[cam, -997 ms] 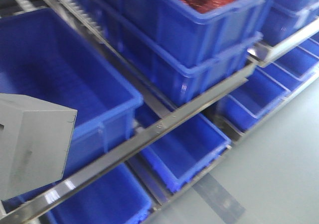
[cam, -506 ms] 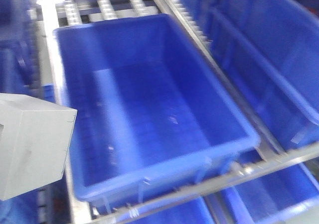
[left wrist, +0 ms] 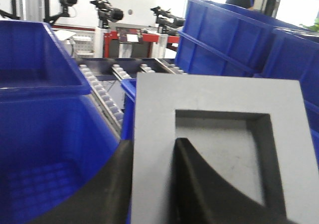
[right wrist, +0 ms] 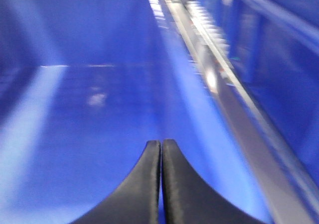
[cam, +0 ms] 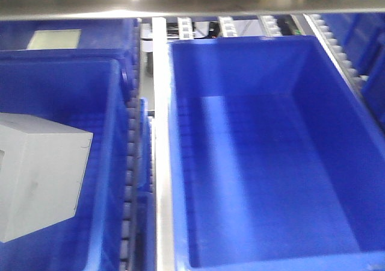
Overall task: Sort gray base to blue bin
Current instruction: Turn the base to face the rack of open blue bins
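The left gripper (left wrist: 153, 152) pinches one wall of the gray base (cam: 42, 177), with one finger inside its recess. The block is carried at the front view's lower left, not yet released into the blue bin (cam: 240, 66). The right gripper (right wrist: 160, 184) is empty, fingers pressed together

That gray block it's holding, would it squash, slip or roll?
Probably stiff: the gray base shows crisp edges where the left gripper pinches its recess wall. Flat faces suggest it won't roll. Matte surface likely resists slipping.
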Robot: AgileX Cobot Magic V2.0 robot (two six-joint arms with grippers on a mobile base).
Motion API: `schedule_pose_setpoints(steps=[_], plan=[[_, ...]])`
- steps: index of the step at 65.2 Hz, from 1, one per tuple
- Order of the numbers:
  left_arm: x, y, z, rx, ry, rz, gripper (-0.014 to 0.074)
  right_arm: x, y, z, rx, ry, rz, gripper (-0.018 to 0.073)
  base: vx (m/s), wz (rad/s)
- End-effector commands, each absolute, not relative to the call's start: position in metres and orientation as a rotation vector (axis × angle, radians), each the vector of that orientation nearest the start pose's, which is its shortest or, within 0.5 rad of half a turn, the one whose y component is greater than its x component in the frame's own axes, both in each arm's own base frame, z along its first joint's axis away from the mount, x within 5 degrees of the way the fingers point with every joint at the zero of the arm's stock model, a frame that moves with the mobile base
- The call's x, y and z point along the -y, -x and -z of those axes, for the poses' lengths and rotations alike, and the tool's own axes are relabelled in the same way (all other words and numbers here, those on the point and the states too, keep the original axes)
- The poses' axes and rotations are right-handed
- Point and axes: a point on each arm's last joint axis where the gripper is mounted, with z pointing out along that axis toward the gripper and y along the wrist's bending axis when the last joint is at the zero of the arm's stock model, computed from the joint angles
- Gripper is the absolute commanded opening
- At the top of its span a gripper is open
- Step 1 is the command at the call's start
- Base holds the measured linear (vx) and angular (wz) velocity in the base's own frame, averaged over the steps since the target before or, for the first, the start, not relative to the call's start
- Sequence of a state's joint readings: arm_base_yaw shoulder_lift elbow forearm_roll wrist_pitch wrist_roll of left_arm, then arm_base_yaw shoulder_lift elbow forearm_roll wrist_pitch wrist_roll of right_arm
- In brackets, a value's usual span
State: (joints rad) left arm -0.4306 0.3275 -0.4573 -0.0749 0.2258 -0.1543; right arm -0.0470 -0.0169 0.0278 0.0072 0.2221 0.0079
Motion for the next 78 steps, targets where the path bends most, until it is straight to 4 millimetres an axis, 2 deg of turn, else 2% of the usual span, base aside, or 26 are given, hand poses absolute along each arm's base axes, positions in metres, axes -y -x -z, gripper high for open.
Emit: schedule_pose_setpoints(steps=[1,22,78], plan=[[0.0321,-0.0670,-0.3447,-1.464,-0.149,0.561,0.0038,0.0026,-0.0561,-0.1909,-1.643,-0.039,0.036,-0.0005,0.09,0.34],[0.0321,-0.0670,-0.3447,-1.464,-0.149,0.561,0.0038,0.0026,-0.0561,-0.1909,-1.643,-0.039,0.036,-0.0005,0.05,0.19],[0.0321,-0.0670,-0.3447,-1.464,-0.149,0.561,0.0038,0.0026,-0.0561,-0.1909,-1.643,-0.039,0.036,-0.0005,0.00,0.00]])
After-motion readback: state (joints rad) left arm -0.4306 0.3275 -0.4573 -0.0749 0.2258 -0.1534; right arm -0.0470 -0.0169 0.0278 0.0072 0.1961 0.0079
